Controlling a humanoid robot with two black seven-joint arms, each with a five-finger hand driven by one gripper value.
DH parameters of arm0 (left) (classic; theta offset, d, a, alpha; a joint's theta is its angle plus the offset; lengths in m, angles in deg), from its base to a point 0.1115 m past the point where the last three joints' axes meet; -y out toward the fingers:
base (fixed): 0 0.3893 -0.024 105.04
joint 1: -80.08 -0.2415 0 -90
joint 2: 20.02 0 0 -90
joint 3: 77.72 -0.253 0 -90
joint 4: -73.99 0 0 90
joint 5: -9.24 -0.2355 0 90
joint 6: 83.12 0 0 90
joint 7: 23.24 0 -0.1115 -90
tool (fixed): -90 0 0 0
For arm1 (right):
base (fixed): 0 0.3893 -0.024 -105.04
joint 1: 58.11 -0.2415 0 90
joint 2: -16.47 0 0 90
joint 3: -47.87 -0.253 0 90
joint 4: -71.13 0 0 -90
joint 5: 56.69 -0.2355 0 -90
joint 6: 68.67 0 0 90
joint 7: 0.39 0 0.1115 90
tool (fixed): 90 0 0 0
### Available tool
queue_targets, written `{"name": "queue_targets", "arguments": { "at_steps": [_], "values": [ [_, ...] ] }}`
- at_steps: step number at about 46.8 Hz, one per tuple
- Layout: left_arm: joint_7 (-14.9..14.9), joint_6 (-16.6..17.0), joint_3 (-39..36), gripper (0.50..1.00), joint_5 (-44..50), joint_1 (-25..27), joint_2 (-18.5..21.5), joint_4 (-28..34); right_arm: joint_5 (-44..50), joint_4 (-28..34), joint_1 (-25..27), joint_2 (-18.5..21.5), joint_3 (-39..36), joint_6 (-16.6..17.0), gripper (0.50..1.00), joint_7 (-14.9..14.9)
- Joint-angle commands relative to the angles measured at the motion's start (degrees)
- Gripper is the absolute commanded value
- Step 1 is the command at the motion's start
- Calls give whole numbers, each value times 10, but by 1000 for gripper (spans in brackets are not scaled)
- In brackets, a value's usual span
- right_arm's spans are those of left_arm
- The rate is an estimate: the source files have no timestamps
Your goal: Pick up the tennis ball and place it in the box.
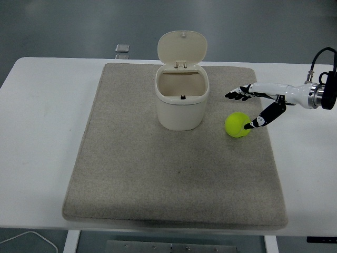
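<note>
While unlifted, yellow-green tennis ball [238, 125] on mat [174, 179] | right hand [259, 104] spread

The right hand [259, 105] spreads its fingers around the tennis ball [237, 125] on the grey mat [131, 174], thumb at its side; the lidded box [181, 97] stands open nearby.

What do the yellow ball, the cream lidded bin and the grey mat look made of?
Yellow-green tennis ball: fuzzy felt, matte, with a faint seam. Cream bin with its flip lid up: smooth moulded plastic, probably, with a slight sheen. Grey rectangular mat: felt or short-pile fabric, speckled and matte, on the white table.
</note>
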State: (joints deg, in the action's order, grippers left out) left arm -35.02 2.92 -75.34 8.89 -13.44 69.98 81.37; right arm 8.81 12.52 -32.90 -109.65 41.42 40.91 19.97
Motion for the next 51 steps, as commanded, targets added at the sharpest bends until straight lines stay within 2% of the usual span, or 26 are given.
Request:
{"name": "queue_targets", "arguments": {
  "at_steps": [1,13,42,48,51],
  "values": [
    [0,0,0,992,0,0,0,0,7,-5,5,-3,0,-10,926,4],
    [0,1,0,992,0,0,0,0,36,-5,25,2,3,-40,926,13],
    [0,0,0,992,0,0,0,0,50,3,49,24,12,-83,915,13],
    [0,0,0,992,0,0,0,0,51,3,49,25,12,-85,899,13],
    [0,0,0,992,0,0,0,0,51,3,48,25,12,-85,862,13]
  ]
}}
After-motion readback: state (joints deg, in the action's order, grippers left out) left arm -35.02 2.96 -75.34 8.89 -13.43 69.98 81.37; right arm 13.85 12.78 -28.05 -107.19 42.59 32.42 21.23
